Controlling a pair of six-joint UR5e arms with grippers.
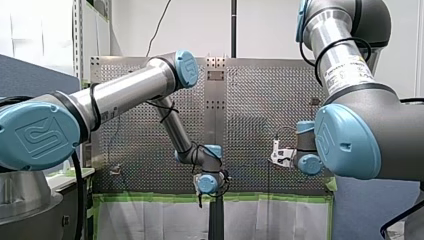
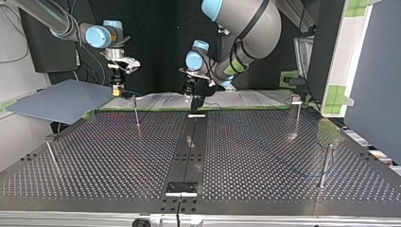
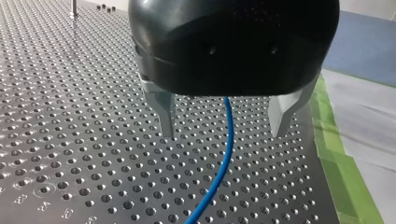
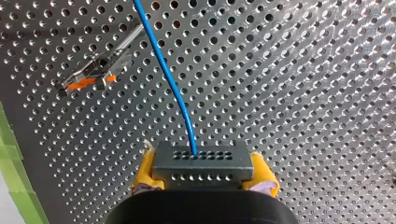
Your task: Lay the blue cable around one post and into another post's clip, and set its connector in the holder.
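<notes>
In the right wrist view my right gripper (image 4: 204, 174) has its yellow pads (image 4: 144, 171) shut on a grey connector block (image 4: 200, 157) with rows of small holes. The blue cable (image 4: 164, 74) runs out of the block, ahead over the perforated plate. Beside the cable stands a post with an orange-marked clip (image 4: 91, 76). In the left wrist view my left gripper (image 3: 224, 135) hangs just above the plate, its metal fingers (image 3: 163, 112) wide apart. The blue cable (image 3: 223, 158) passes loose between them, touching neither. In the top view my right gripper (image 2: 118, 90) is at the far left and my left gripper (image 2: 191, 98) at the far middle.
Thin posts stand on the plate (image 2: 265, 156) in the top view: one by my right gripper (image 2: 136, 111), one far right (image 2: 297, 113), one near right (image 2: 326, 165), one near left (image 2: 51, 153). A black strip (image 2: 191, 146) runs down the middle with a holder (image 2: 181, 188) at its near end. Green tape edges the plate (image 3: 343, 177).
</notes>
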